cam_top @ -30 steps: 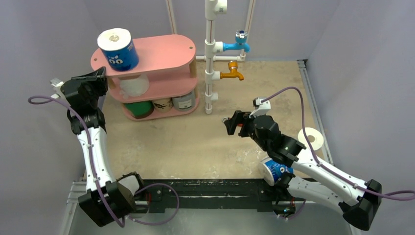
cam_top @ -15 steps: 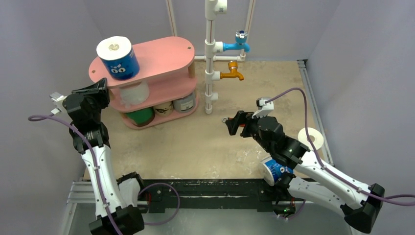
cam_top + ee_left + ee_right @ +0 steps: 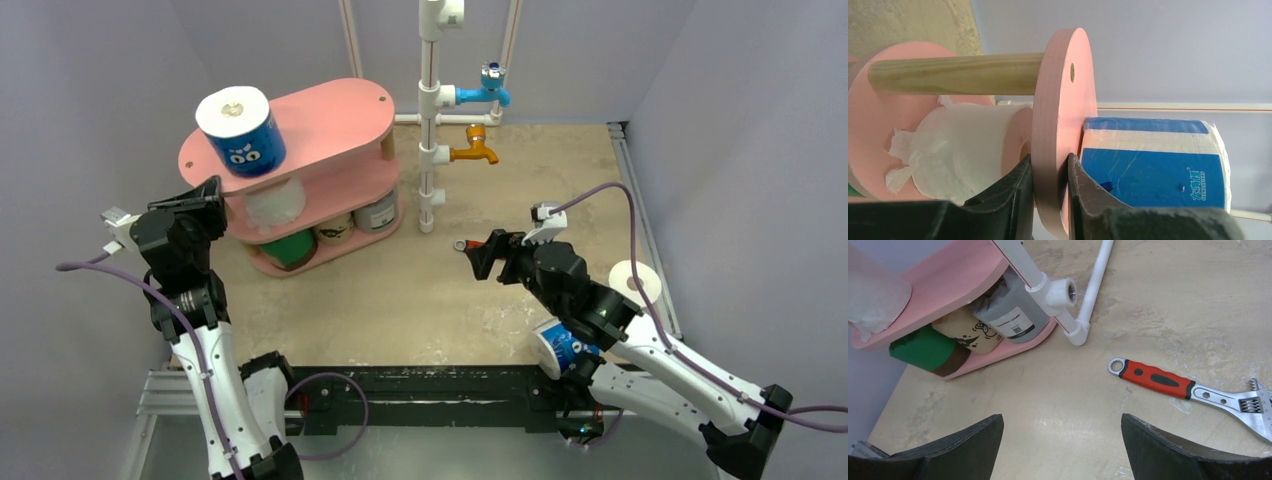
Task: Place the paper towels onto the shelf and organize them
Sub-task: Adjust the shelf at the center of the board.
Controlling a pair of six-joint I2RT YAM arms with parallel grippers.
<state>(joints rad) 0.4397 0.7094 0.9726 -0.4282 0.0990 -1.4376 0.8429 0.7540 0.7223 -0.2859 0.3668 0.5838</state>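
L claw point(image 3: 1050, 180) is clamped on the edge of the shelf's point(image 3: 330, 110) top board, just beside the blue-wrapped roll point(image 3: 240, 125) stood there. A white roll point(image 3: 275, 200) is seen on the mid tier; green roll point(image 3: 923, 347), brown roll point(image 3: 965, 332) & grey roll point(image 3: 1010, 315) on the bottom. R claw point(image 3: 1062, 440) is held wide open, empty, above the desk point(image 3: 400, 290), near the wrench point(image 3: 1153, 380).

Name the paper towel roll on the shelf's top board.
The blue-wrapped roll, upright on the top board; the bare white roll sits one tier down, the green roll, brown roll and grey roll lowest.
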